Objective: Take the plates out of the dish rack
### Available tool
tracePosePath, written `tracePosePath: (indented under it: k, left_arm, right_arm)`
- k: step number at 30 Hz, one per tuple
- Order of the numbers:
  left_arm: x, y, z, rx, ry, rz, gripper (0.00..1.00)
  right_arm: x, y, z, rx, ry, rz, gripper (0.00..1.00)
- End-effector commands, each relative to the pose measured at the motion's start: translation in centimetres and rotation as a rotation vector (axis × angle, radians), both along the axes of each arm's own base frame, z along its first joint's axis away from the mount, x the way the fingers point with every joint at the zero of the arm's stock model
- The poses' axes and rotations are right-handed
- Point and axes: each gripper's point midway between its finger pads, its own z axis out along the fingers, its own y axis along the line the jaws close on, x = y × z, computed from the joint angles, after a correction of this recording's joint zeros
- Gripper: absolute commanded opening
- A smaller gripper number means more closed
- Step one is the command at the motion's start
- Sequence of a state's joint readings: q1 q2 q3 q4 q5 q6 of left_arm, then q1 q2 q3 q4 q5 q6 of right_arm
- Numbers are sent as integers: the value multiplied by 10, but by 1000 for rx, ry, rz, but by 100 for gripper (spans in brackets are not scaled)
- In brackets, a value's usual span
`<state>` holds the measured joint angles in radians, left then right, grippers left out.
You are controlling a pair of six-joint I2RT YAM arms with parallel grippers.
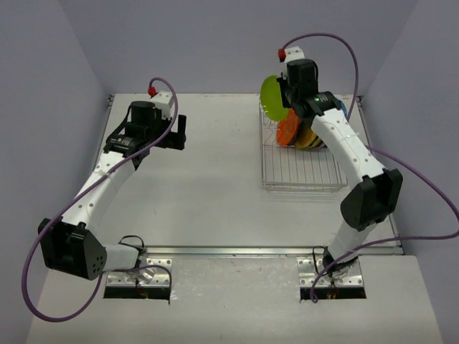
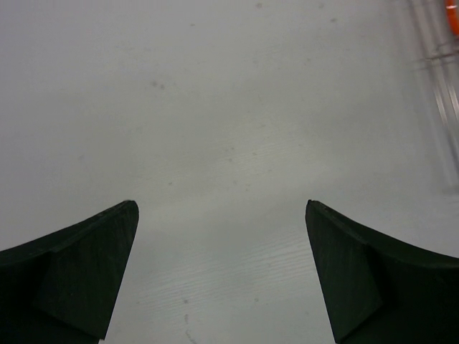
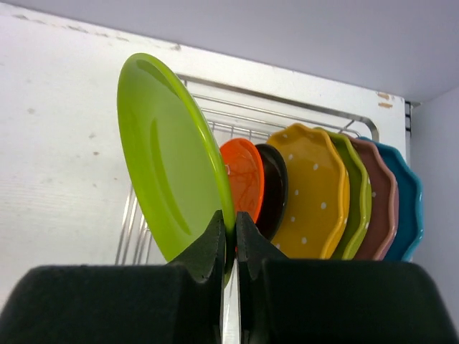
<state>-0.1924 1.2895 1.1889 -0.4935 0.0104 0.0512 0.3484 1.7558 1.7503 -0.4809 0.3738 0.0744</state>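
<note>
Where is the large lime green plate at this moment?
In the top view the lime green plate is at the far left corner of the dish rack, beside the orange plate, its rim pinched in the right pincer.

The green plate (image 3: pixel 168 158) in the right hand (image 3: pixel 235 233) is glossy, smooth plastic. The rack (image 3: pixel 287 102) beyond the hand is shiny metal wire. The bench (image 3: pixel 57 158) to its left is matt white.
</note>
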Motion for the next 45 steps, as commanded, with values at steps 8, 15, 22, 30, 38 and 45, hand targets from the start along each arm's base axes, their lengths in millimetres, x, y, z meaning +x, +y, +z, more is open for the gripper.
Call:
tracePosePath:
  k: [8, 15, 22, 30, 38, 45]
  left_arm:
    - [-62, -101, 67, -543, -51, -547, 100]
    - [-65, -115, 82, -640, -2, -601, 93]
    - [-54, -116, 65, -632, 38, -577, 77]
    - [-56, -120, 52, -638, 82, -613, 36]
    - [-58, -120, 39, -625, 113, -629, 0]
    - [-14, -64, 19, -631, 162, -411, 0]
  right_arm:
    - [-121, 112, 34, 561, 154, 565, 0]
    - [-167, 152, 11, 610, 261, 725, 0]
    - [-179, 166, 11, 655, 307, 785, 0]
    - [-176, 172, 7, 669, 329, 784, 0]
    - [-167, 173, 6, 674, 327, 746, 3]
    - [-149, 157, -3, 614, 294, 624, 91]
